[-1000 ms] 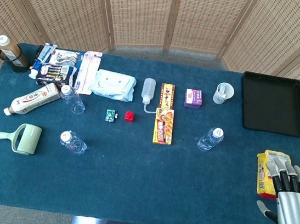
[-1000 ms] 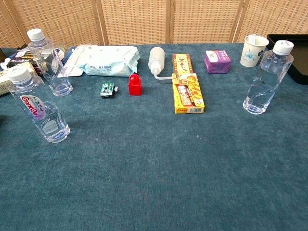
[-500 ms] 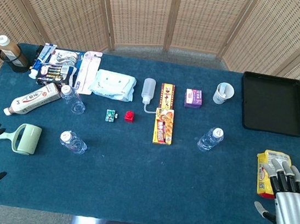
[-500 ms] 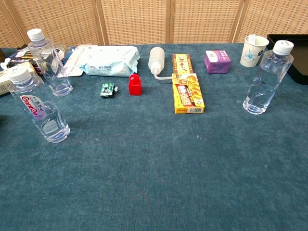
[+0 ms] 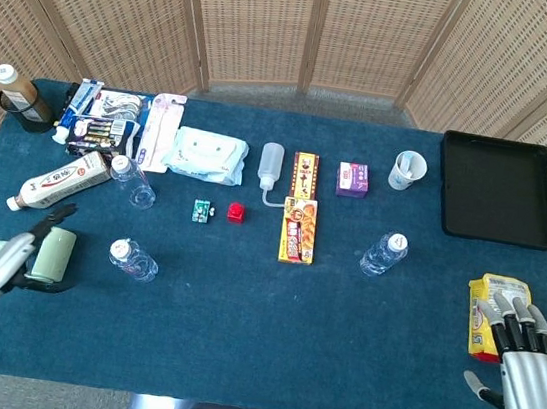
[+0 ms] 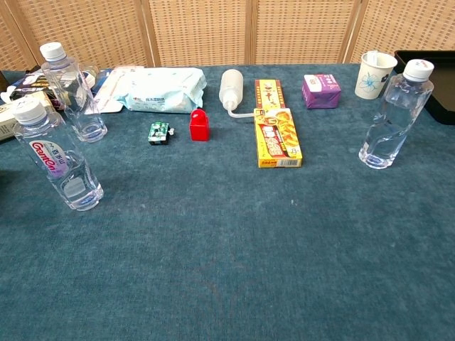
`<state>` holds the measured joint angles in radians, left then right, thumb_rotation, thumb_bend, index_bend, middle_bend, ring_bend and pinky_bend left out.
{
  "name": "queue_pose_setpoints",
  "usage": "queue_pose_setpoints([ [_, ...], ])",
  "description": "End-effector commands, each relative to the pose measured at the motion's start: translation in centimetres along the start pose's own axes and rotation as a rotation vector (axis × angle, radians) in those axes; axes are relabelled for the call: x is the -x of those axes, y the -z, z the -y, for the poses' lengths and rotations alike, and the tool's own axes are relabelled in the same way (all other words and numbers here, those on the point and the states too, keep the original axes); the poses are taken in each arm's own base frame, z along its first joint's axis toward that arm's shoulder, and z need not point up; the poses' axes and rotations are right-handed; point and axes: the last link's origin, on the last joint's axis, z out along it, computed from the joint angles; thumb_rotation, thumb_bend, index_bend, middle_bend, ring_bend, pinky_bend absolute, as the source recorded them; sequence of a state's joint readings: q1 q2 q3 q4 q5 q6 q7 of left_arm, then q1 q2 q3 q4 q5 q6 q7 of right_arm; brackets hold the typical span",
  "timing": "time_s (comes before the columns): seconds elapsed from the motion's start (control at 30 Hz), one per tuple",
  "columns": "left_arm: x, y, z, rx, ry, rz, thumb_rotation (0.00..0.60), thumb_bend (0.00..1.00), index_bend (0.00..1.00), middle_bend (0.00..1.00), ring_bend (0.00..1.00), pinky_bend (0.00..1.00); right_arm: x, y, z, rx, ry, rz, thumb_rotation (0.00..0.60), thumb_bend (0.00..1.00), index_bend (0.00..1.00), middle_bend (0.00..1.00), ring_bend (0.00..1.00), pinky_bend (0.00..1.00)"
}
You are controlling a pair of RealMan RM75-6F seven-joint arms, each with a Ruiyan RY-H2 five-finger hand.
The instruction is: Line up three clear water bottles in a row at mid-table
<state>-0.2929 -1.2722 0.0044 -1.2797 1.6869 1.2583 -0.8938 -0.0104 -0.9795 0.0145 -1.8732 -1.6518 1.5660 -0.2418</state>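
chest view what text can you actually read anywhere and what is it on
"Ganten", in red running down the label: on the near left water bottle.
Yellow box: print too small to read.
Red and yellow packet behind it: print blurred.
Purple box: no legible text.
Wet wipes pack: blurred.
Paper cup: a blue design, no words legible.
The other two water bottles: no readable label.

Bare cloth across the near table (image 6: pixel 234 270); clutter along the far edge, perhaps touching.
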Motion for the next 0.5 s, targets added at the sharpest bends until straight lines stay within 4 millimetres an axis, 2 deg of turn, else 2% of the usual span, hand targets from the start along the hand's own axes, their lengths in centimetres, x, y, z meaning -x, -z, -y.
queue_pose_setpoints([
  [0.03, 1.6, -2.1, -0.1, 0.009, 0.028, 0.041, 0.600, 0.02, 0.00, 0.00, 0.00, 0.07, 0.0, 0.0, 0.0, 0.001, 0.000, 0.003, 0.600, 0.00, 0.12, 0.07, 0.03, 0.04],
  [0.27, 5.1, -4.3, -0.8, 0.020, 0.097, 0.091, 0.600, 0.02, 0.00, 0.00, 0.00, 0.07, -0.2, 0.0, -0.4, 0.015, -0.008, -0.001, 0.600, 0.00, 0.12, 0.07, 0.03, 0.04],
  [0.5, 7.2, -5.6, -1.5, 0.019, 0.134, 0.093, 0.600, 0.02, 0.00, 0.00, 0.00, 0.07, -0.4, 0.0, -0.8, 0.025, -0.019, -0.006, 0.600, 0.00, 0.12, 0.07, 0.03, 0.04],
])
